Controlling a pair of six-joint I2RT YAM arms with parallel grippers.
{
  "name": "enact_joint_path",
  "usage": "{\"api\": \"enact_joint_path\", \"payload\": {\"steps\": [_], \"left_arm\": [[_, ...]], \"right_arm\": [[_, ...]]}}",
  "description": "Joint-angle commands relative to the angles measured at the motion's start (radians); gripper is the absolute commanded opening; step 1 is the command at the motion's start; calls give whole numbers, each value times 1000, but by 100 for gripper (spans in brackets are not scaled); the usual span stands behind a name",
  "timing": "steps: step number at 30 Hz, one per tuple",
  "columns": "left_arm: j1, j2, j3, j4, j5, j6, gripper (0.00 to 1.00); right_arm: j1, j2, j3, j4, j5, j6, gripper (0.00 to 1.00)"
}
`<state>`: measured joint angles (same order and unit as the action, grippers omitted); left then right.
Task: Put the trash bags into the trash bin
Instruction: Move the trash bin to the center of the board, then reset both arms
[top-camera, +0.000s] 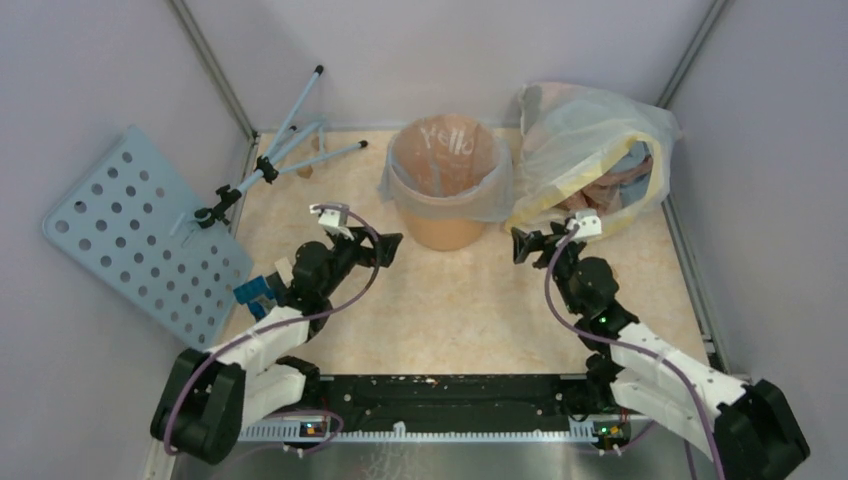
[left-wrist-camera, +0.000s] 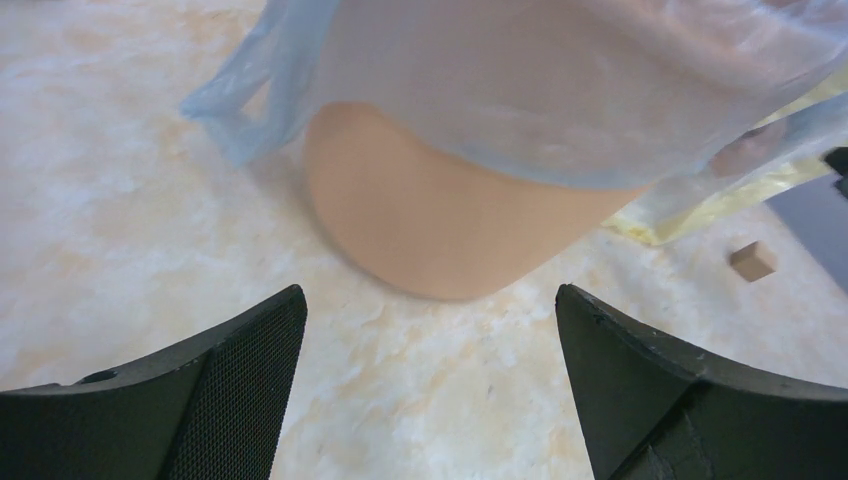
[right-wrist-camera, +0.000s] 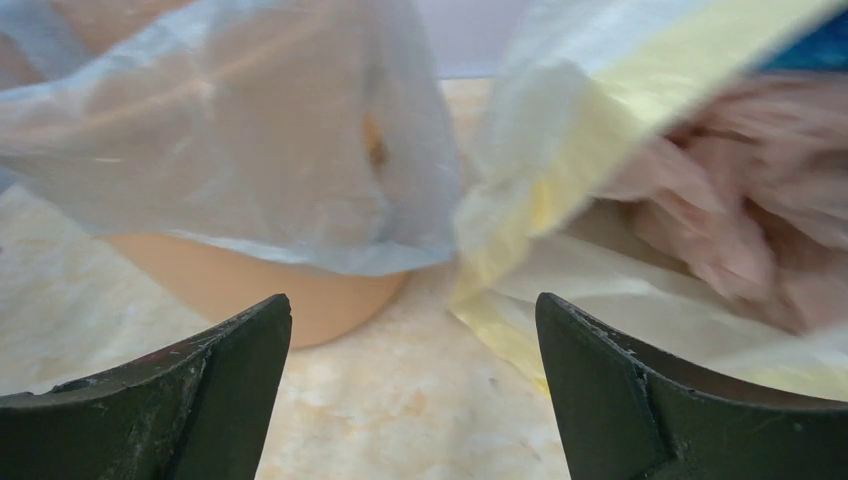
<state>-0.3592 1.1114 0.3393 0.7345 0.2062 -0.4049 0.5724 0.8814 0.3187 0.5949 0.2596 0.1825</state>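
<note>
**Operator:** Where is the bag right now?

**Spotter:** The trash bag (top-camera: 492, 192) is in the trash bin (top-camera: 440, 228), at the back middle of the surface (top-camera: 450, 310). Its mouth is folded out over the rim and hangs down the orange sides, so it lines the bin instead of lying loose inside. One flap sticks out on the bin's left.

**Operator:** And my pincers?

**Spotter:** Your left pincer (top-camera: 390, 247) is spread wide and holds nothing. It sits well above the table, just in front of the bin's left side, and faces the bare orange wall under the plastic hem. Your right pincer (top-camera: 520, 245) is also wide and empty. It points at the spot where the bin meets the big clear bag with yellow edges (top-camera: 600, 125).

**Operator:** Why one on each side?

**Spotter:** My guess is that flanking the bin lets you tug or smooth the hem evenly, so that neither pull tips it.

**Operator:** Anything to watch?

**Spotter:** The clear bag crowds the bin's right side — I can't tell whether they touch. From your right wrist camera its yellow edge lies right next to the grey plastic, so closing there could catch the wrong bag. The bin looks light and tapered, and a sideways nudge may slide it. I'd judge the job nearly done, with only tidying left.
</note>
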Motion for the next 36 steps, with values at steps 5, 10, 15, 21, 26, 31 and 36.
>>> {"api": "enact_joint_path", "payload": {"steps": [5,10,15,21,26,31,36], "left_arm": [[110,-250,-109,-203,-254,172,99],[182,-256,-198,-43,-375,259,99],[206,-106,-267,228,-386,386,99],[267,119,-247,390,-288,420,99],[330,238,-148,379,-212,436,99],[352,469,-144,595,-113,433,98],[353,468,-62,436,-80,471,99]], "right_arm": [[-167,-249,-165,-74,290,-32,93],[-282,-114,-223,100,101,-159,96],[-294,202,-243,417,48,-214,99],[-318,365,-171,487,63,-304,98],[-400,514,-222,727,60,-277,95],[-456,571,-170,673,66,-198,91],[-460,582,-172,711,42,-211,97]]}}
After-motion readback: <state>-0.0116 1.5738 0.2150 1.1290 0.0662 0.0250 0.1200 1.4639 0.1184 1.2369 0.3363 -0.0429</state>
